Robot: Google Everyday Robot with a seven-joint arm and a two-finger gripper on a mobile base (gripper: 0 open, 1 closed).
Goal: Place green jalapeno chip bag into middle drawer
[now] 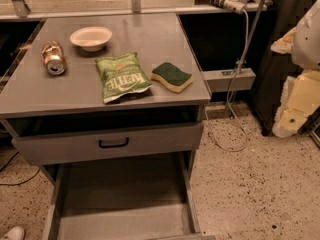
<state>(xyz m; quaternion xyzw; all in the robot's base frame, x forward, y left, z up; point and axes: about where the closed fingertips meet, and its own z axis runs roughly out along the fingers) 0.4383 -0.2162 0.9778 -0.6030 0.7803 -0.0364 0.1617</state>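
The green jalapeno chip bag (122, 77) lies flat on the grey cabinet top (165, 39), its white "Kettle" lettering facing up, between a can and a sponge. The middle drawer (120, 199) is pulled far out below, and its flat grey floor is bare. My arm shows at the right edge, and my gripper (289, 115) hangs there over the floor. It is well to the right of the cabinet and apart from the bag, with nothing visibly in it.
A green-and-yellow sponge (172, 76) lies right of the bag, a tipped can (53, 57) to its left, and a white bowl (91, 37) behind it. The drawer front with the black handle (113, 143) sits above the open drawer. Cables (235, 109) hang right of the cabinet over speckled floor.
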